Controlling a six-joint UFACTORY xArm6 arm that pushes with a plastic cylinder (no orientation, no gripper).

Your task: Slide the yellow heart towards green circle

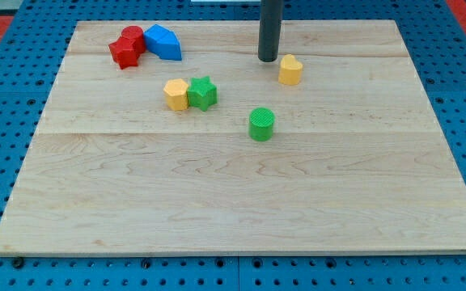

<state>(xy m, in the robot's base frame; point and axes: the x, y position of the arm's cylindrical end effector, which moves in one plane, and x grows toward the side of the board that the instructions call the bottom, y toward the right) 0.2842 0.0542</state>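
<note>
The yellow heart sits on the wooden board at the upper right of centre. The green circle stands below it and a little to the left, apart from it. My tip is on the board just left of the yellow heart and slightly above it, with a small gap between them. The rod rises straight up out of the view's top.
A yellow hexagon block touches a green star left of centre. Two red blocks and two blue blocks are clustered at the top left. The wooden board lies on a blue pegboard.
</note>
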